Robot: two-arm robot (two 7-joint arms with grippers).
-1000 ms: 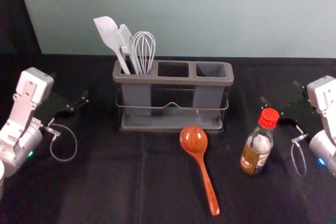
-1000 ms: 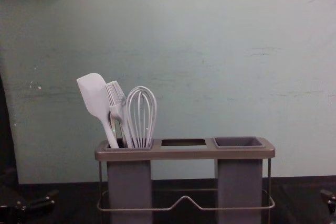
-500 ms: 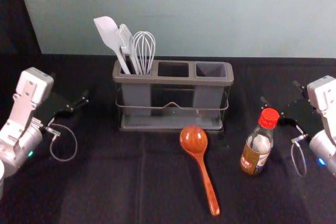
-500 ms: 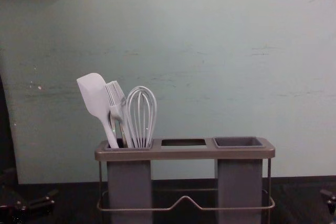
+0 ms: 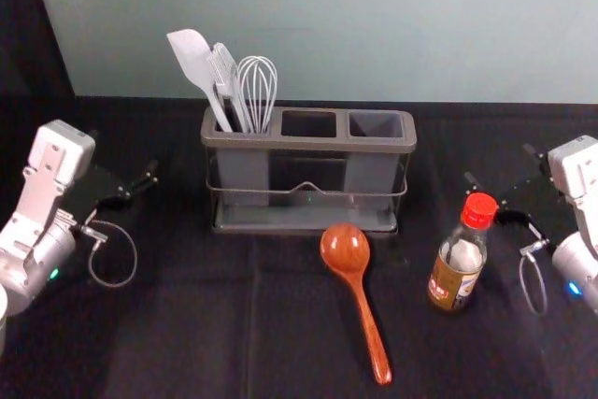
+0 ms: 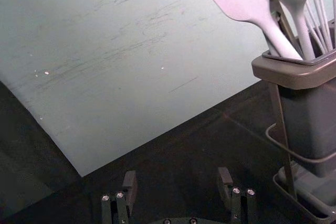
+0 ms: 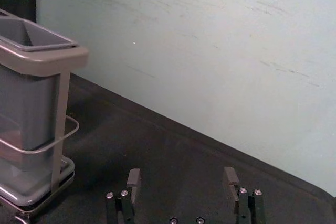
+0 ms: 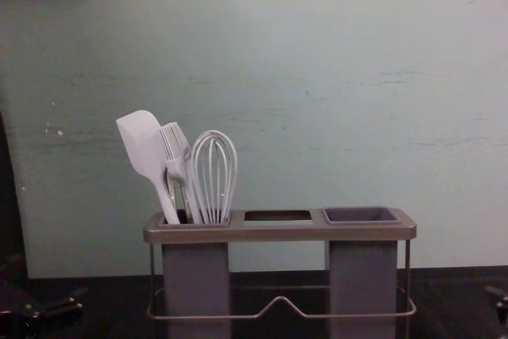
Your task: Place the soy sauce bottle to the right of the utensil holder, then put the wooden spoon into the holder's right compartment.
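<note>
In the head view, my left gripper (image 5: 125, 156) is left of the grey utensil holder (image 5: 308, 144), and my right gripper (image 5: 499, 164) is to its right, just behind the soy sauce bottle (image 5: 455, 273). Both are open and empty, as the left gripper (image 6: 177, 176) in the left wrist view and the right gripper (image 7: 182, 174) in the right wrist view confirm. The red-capped bottle stands upright, front-right of the holder. The wooden spoon (image 5: 346, 251) lies in front of the holder, bowl toward it. The holder's right compartment (image 8: 361, 215) is empty.
A white spatula (image 5: 193, 60), a brush (image 5: 225, 72) and a whisk (image 5: 257, 81) stand in the holder's left compartment. Behind the black-covered table (image 5: 206, 324) rises a pale wall (image 5: 420, 25). A thin cable loop hangs from each arm.
</note>
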